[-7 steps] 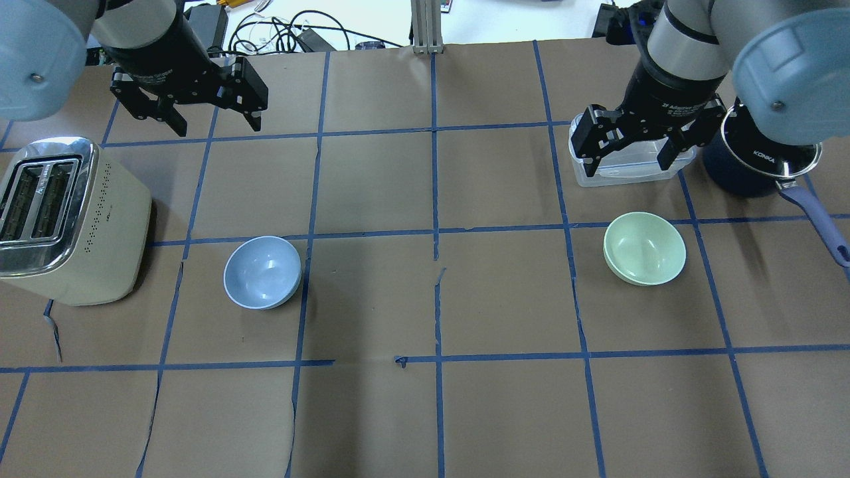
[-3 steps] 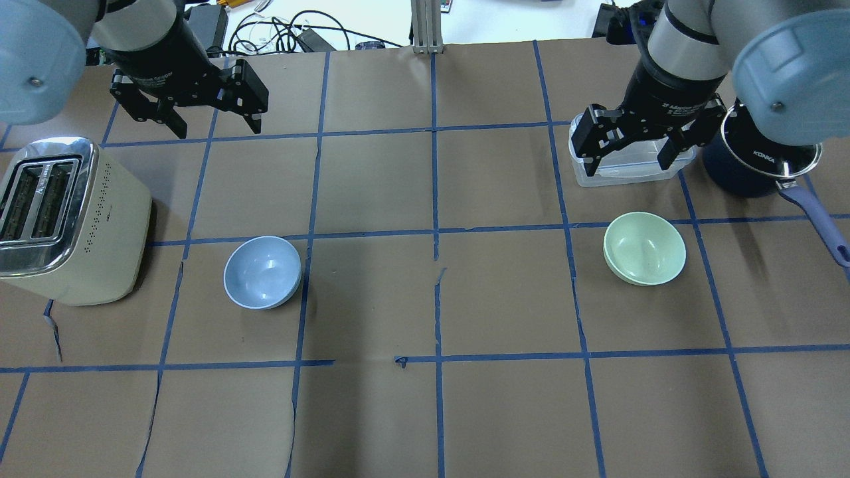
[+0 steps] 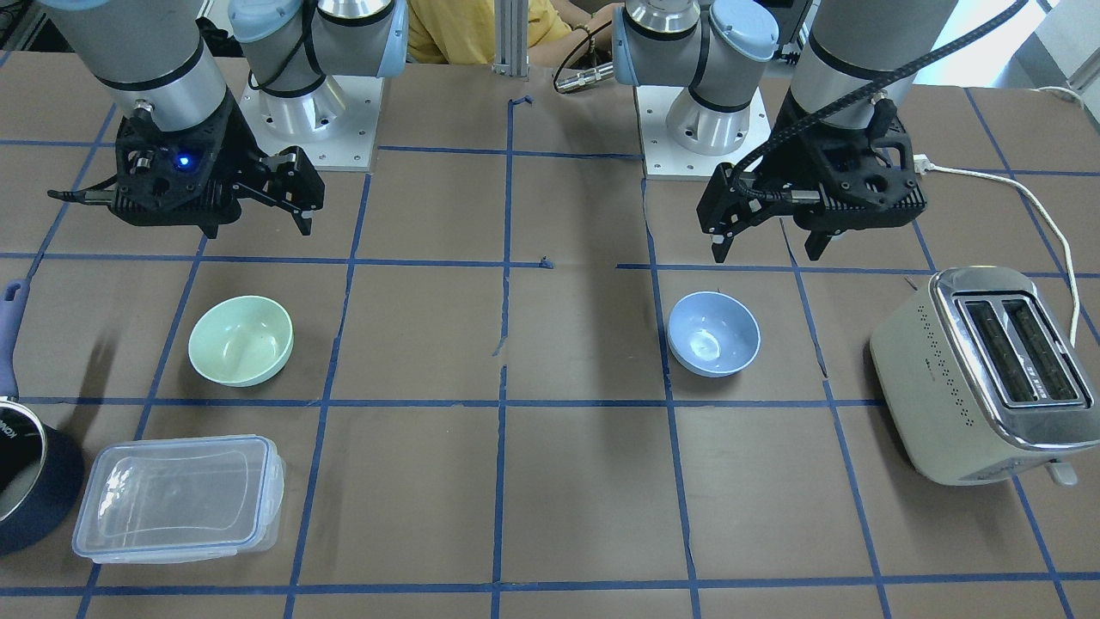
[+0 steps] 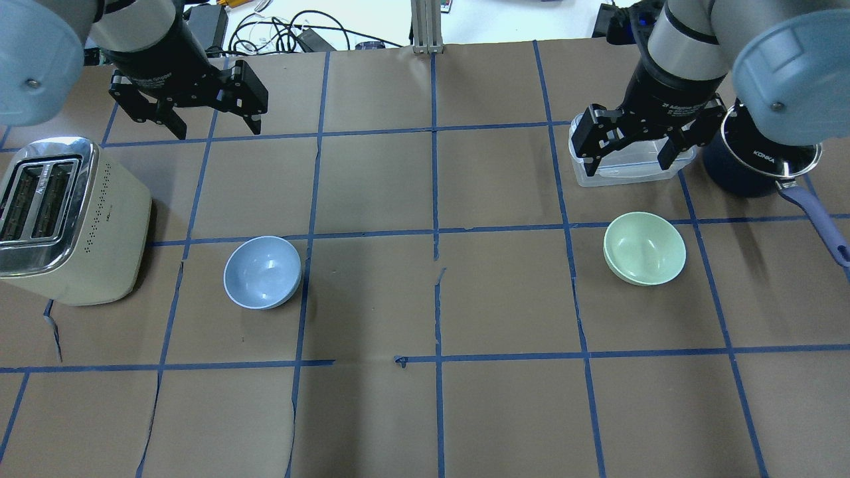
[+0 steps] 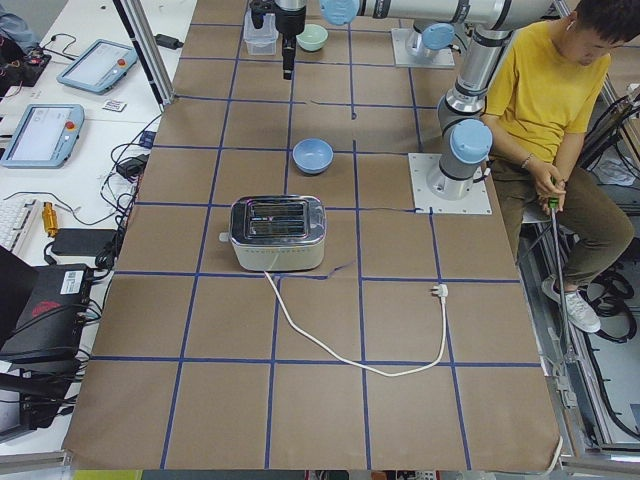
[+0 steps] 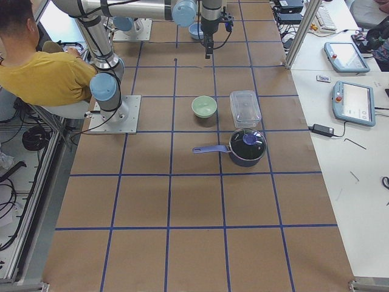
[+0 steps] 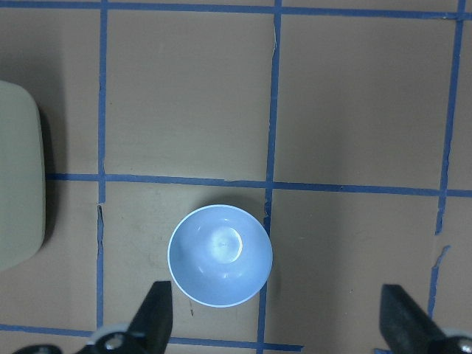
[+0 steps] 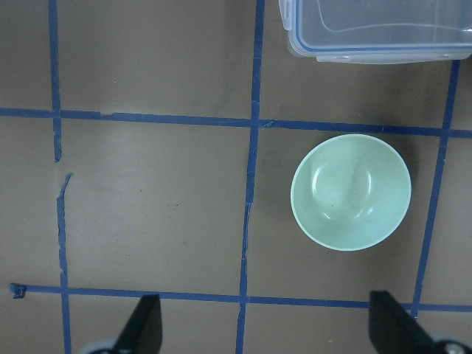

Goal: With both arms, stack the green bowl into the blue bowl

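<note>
From across the table: shows the green bowl (image 3: 241, 340) upright and empty on the paper-covered table (image 3: 559, 516), well apart from the blue bowl (image 3: 713, 334), likewise upright and empty. Puts the right gripper (image 3: 258, 225) in the air on the robot's side of the green bowl, jaws spread wide, nothing between them. Puts the left gripper (image 3: 766, 249) in the air on the robot's side of the blue bowl, jaws also apart and empty. Sets a toaster (image 3: 980, 378) near the blue bowl, a clear lidded box (image 3: 176, 499) just across a blue tape line (image 3: 412, 402) from the green bowl, a dark pot (image 3: 26, 481) just beside the box.

From overhead: shows each bowl mouth up in its own taped square, blue on the robot's left, green on its right. Places the right gripper over the box, the left over bare paper beyond the toaster. Jaws wide on both.

From the left end: toaster nearest, white cord (image 5: 350, 350) trailing toward the camera, blue bowl just beyond, green bowl far off beside the box. Seated person (image 5: 560, 100) in yellow. No judging the jaws here.

From the right end: pot nearest, then green bowl beside the box; blue bowl far off, partly behind an arm.

Left wrist: looks straight down on the blue bowl, low in frame, between the parted jaws.

Right wrist: looks down on the green bowl, off to one side, beyond the parted jaws, box corner farther on.
</note>
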You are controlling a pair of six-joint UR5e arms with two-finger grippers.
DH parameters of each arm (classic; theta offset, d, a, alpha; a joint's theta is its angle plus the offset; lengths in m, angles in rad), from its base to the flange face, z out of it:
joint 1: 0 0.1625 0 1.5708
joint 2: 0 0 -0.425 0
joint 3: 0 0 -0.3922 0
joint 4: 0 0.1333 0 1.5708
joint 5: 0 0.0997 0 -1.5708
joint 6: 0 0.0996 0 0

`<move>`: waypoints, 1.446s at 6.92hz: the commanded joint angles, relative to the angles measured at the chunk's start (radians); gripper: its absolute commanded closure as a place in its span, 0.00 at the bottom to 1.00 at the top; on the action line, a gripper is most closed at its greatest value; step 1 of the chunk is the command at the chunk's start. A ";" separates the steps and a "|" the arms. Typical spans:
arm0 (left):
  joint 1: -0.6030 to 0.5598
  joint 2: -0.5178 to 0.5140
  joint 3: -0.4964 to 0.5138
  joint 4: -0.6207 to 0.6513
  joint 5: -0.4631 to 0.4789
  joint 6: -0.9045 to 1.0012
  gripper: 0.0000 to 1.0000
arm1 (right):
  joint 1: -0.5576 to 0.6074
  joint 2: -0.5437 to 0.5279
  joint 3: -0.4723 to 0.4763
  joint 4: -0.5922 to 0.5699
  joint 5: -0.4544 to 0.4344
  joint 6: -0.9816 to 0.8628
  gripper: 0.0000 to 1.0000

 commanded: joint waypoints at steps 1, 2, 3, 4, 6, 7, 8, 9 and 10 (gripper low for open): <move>0.000 0.001 -0.001 0.000 0.001 0.004 0.00 | 0.000 -0.001 0.000 0.000 0.000 0.000 0.00; 0.000 0.002 0.000 -0.001 0.001 0.004 0.00 | 0.000 -0.001 0.000 0.001 0.000 -0.002 0.00; 0.000 0.002 -0.001 -0.002 -0.002 0.005 0.00 | 0.000 -0.001 0.000 0.003 0.000 -0.002 0.00; 0.006 0.000 -0.004 -0.002 -0.007 0.007 0.00 | 0.000 -0.001 0.000 0.003 0.000 -0.002 0.00; 0.050 -0.003 -0.062 0.002 0.002 0.124 0.00 | 0.000 0.001 0.000 0.003 0.000 -0.003 0.00; 0.114 -0.002 -0.127 0.011 -0.004 0.154 0.00 | -0.006 0.003 0.000 0.007 0.000 -0.002 0.00; 0.186 -0.008 -0.176 0.040 -0.008 0.231 0.00 | -0.015 0.007 0.006 0.012 -0.002 -0.008 0.00; 0.239 -0.030 -0.222 0.085 -0.013 0.279 0.00 | -0.020 0.012 0.030 0.001 0.001 -0.011 0.00; 0.259 -0.044 -0.312 0.206 -0.016 0.287 0.00 | -0.021 0.012 0.053 -0.005 0.001 -0.005 0.00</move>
